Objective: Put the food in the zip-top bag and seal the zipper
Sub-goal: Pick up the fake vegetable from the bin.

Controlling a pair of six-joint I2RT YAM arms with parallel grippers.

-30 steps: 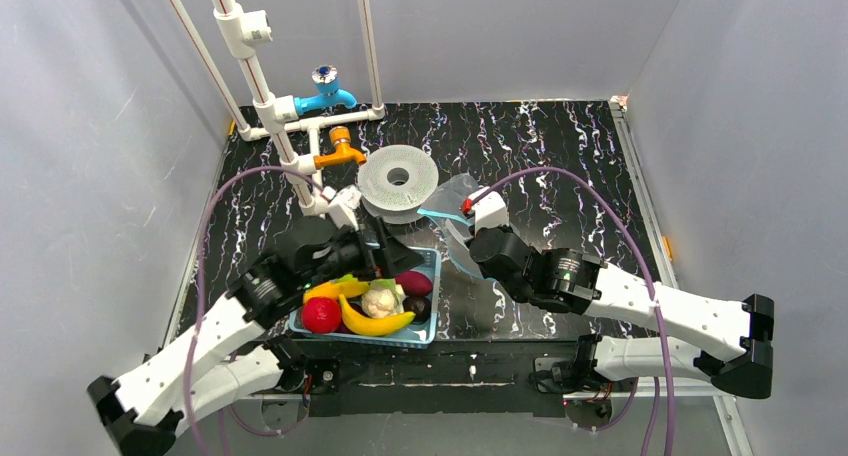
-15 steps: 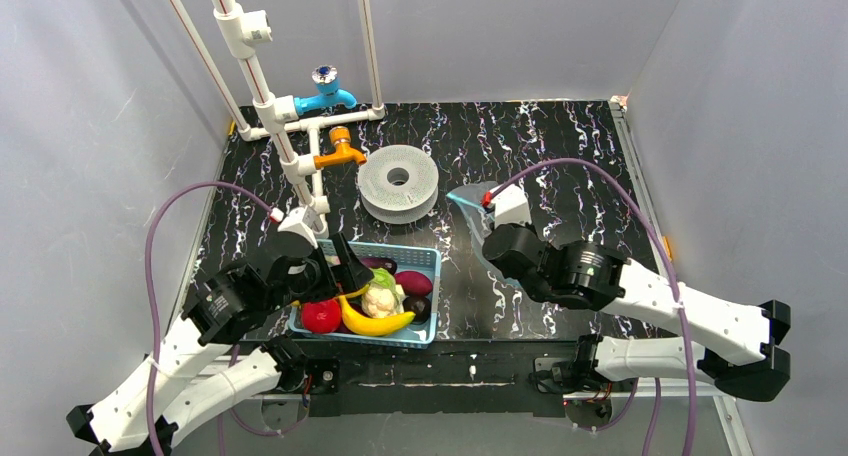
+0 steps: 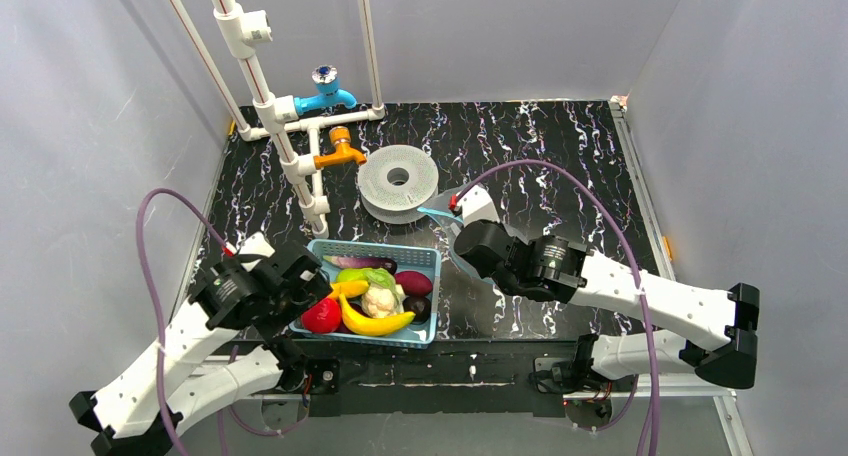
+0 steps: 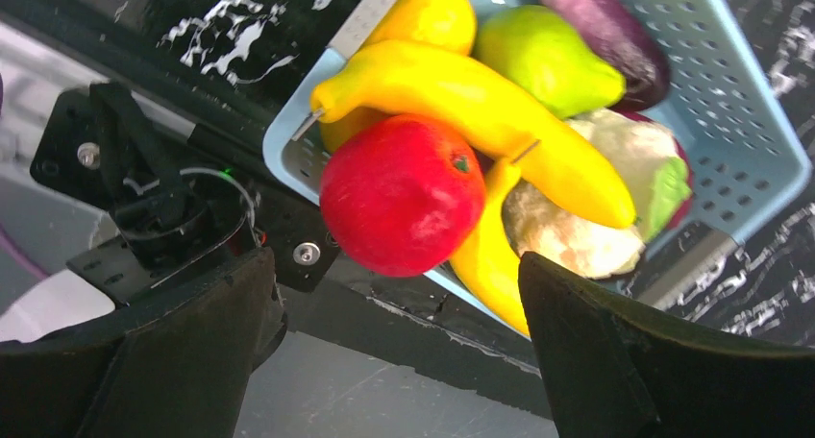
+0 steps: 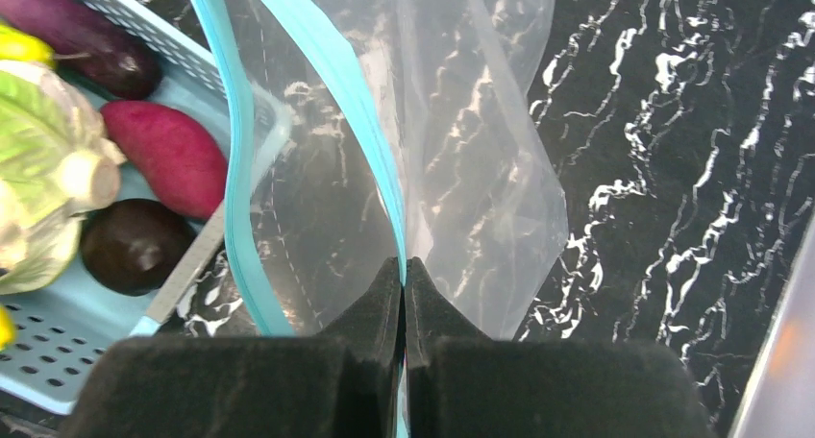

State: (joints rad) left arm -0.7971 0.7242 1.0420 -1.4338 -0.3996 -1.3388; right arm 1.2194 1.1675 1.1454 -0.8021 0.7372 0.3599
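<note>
The food lies in a light-blue basket [image 3: 425,257]: a red apple [image 4: 402,193], yellow bananas [image 4: 481,111], an orange piece [image 4: 432,13], a green one [image 4: 548,54], a purple eggplant [image 5: 86,39], a white cauliflower [image 4: 591,212] and maroon pieces [image 5: 173,155]. My left gripper [image 4: 394,361] is open and empty, at the basket's near-left corner by the apple. My right gripper [image 5: 405,265] is shut on the zipper [image 5: 356,102] of the clear zip-top bag [image 5: 481,169]. It holds the bag just right of the basket with the mouth gaping open. The bag also shows in the top view [image 3: 447,226].
A grey spool [image 3: 398,181] lies behind the basket. White pipes with a blue tap [image 3: 325,94] and an orange tap [image 3: 340,148] stand at the back left. The table's near edge and arm mounts [image 4: 144,198] are under my left gripper.
My left gripper has drawn back from over the basket's far side to its near-left corner. My right gripper has swung right, then back left toward the basket, with the bag.
</note>
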